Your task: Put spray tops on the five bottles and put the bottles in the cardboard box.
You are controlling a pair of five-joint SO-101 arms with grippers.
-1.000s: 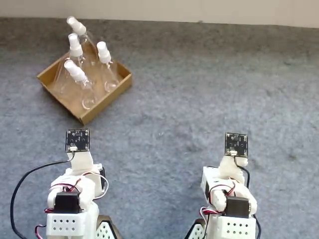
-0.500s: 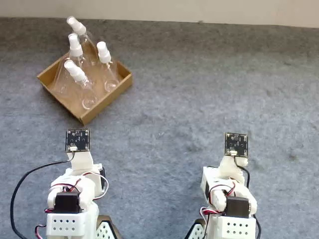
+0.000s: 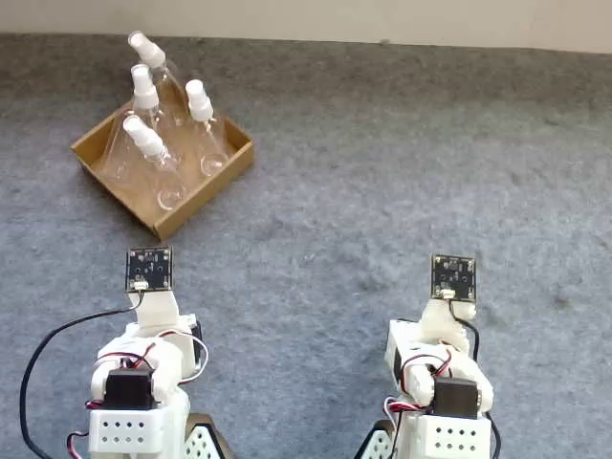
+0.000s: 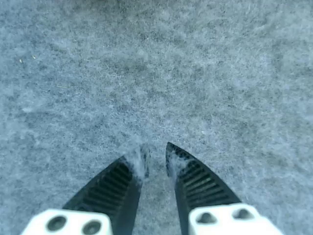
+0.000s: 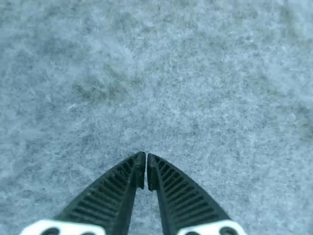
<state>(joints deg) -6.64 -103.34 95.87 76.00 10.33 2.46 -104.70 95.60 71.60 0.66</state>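
Bottles (image 3: 206, 139) capped with spray tops stand in the cardboard box (image 3: 206, 194) at upper left of the high view, directly up-frame of the nearer left gripper (image 4: 156, 152), its jaws slightly apart and empty, while the right gripper (image 5: 146, 157) is closed on nothing.
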